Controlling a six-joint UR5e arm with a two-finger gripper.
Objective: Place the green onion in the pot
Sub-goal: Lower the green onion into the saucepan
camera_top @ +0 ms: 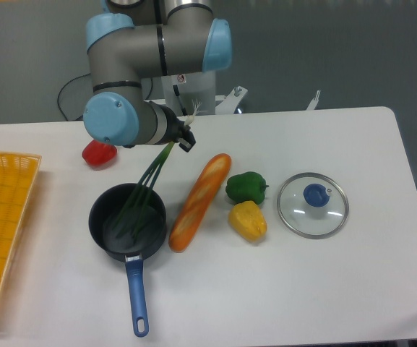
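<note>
White table, grey wall; gripper clamped on green onion dangling into pot. Bread loaf, peppers, glass lid alongside, yellow basket left.

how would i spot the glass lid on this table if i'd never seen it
Start at the white table and look to its right side, past the bread loaf and the green bell pepper. The glass lid lies flat there, apart from the yellow pepper. It is the only clear round disc, with a metal rim and a blue knob in its middle.
</note>
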